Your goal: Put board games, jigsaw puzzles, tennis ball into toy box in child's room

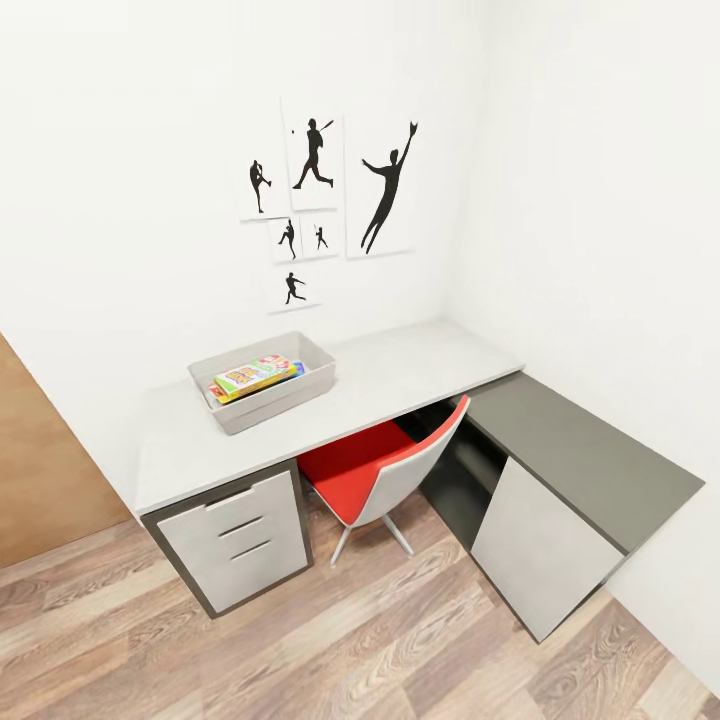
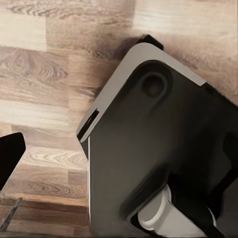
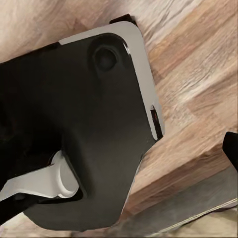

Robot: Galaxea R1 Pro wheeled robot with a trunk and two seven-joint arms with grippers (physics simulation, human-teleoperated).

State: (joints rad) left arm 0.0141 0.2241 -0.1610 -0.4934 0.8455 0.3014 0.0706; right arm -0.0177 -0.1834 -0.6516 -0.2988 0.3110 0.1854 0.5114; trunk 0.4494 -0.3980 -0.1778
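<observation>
- Wood-plank flooring [image 1: 300, 650] lies nearest the head camera, warm brown with a streaky grain; both wrist views look down on the same boards past the robot's dark, grey-edged base [image 2: 163, 148].
- Next in, a red-seated swivel chair [image 1: 385, 475] with a pale grey shell is tucked under the L-shaped table [image 1: 420, 370], whose long leaf is matte light grey and whose side leaf at the right is dark grey.
- Beneath the table's left end sits a three-drawer unit [image 1: 240, 540], flat-fronted and pale.
- On the tabletop, toward its left end and back edge, stands the toy box [image 1: 262, 382], a grey, open-topped, straight-walled bin with rounded corners.
- Inside it lies at least one brightly printed board game [image 1: 255, 378], flat and slightly tilted; what else is in the bin is hidden by its walls.
- Judging by looks, such a game box is light, stiff cardboard with a smooth, possibly slippery printed skin, best pinched across its thin edge.
- Black sports silhouettes [image 1: 330, 200] hang on the white wall above.
- Left gripper [image 2: 7, 158]: a single dark fingertip pokes into the wrist view's edge, so its opening and any load cannot be judged.
- Right gripper [image 3: 230, 148]: likewise just a dark sliver, state unknowable.
</observation>
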